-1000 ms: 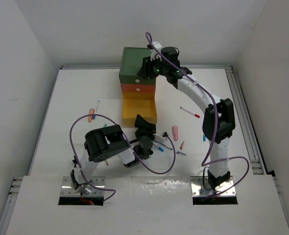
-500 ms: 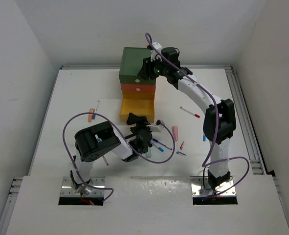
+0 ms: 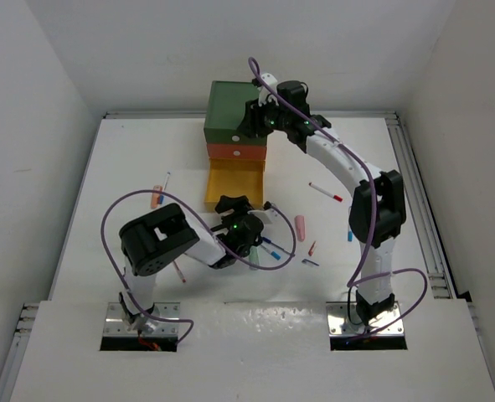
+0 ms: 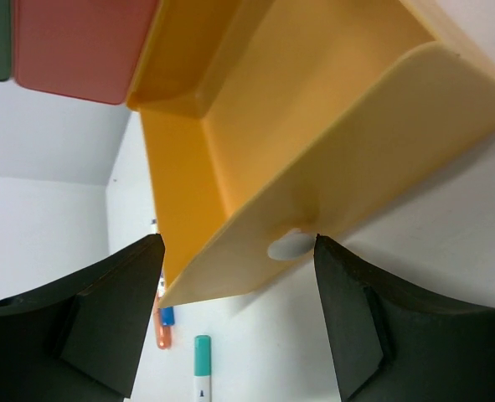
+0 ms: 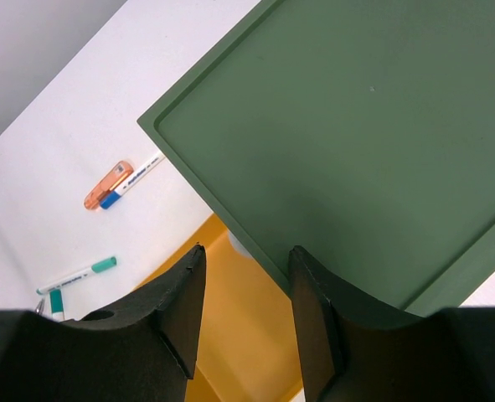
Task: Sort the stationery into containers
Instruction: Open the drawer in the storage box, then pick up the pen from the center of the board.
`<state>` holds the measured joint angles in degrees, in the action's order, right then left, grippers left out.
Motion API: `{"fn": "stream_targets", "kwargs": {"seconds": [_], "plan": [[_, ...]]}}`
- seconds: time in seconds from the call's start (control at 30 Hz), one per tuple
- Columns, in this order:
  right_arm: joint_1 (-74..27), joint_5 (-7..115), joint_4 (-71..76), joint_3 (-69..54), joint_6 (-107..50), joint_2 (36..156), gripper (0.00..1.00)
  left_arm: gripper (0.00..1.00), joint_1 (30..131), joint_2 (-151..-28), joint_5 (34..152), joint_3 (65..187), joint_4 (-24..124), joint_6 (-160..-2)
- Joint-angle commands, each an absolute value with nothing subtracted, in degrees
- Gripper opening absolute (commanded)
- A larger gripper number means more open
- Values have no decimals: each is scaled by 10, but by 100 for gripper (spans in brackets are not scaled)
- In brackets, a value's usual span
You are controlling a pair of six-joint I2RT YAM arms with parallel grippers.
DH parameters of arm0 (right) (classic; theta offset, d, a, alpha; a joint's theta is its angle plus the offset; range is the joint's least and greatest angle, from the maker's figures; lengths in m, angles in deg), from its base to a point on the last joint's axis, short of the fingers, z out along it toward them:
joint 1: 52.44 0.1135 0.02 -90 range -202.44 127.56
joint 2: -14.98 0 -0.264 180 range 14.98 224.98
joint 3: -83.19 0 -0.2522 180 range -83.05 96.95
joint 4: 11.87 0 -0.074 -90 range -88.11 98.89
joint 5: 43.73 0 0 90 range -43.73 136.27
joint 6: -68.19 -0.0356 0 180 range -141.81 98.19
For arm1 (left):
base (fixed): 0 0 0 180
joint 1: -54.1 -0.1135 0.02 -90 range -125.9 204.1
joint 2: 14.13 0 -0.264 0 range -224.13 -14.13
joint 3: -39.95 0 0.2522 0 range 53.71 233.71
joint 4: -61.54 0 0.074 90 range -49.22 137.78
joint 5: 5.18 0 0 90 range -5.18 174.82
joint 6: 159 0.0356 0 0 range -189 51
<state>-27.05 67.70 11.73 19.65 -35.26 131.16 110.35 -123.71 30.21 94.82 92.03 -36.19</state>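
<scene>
The containers are a small cabinet: dark green top box (image 3: 234, 105), orange-red drawer (image 3: 234, 152) and a yellow drawer (image 3: 237, 182) pulled out toward me. My left gripper (image 3: 234, 205) hangs open just in front of the yellow drawer (image 4: 314, 126), its white knob (image 4: 291, 244) lying between the fingers (image 4: 105, 327), close to the right one. My right gripper (image 5: 245, 260) is open above the green box's front edge (image 5: 373, 142), holding nothing. Stationery lies loose on the table: a pink capsule (image 3: 300, 227), a red-capped pen (image 3: 325, 192), a teal-capped marker (image 4: 202, 356).
An orange and blue marker (image 3: 157, 197) lies left of the cabinet. Several small pens (image 3: 270, 248) sit under my left arm's purple cable (image 3: 281, 261). A red piece (image 3: 312, 248) lies near the right arm. White walls enclose the table.
My left arm's elbow has swung to the left and its gripper has shifted slightly left, closer to the yellow drawer's front. The right arm has not moved.
</scene>
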Motion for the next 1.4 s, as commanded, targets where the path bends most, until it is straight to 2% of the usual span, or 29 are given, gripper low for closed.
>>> {"fn": "stream_targets", "kwargs": {"seconds": [0.0,0.13,0.27,0.53,0.73,1.03,1.23,1.37], "plan": [[-268,685,155,187,-346,1288,44,79,1102,-1200,326,967,869,-421],[-267,686,155,187,-346,1288,44,85,1103,-1164,392,966,803,-451],[-267,686,153,190,-349,1290,44,87,1099,-1156,434,1014,685,-519],[-267,686,155,187,-347,1286,45,88,1083,-1136,517,1073,569,-592],[-266,684,156,193,-348,1280,45,88,1080,-1106,527,1126,501,-604],[-273,672,154,199,-350,1248,51,89,1052,-1051,500,1237,363,-601],[-308,671,166,191,-359,1194,56,89,981,-1011,603,1326,226,-667],[-347,690,198,161,-352,1142,57,89,902,-961,737,1341,166,-726]]}}
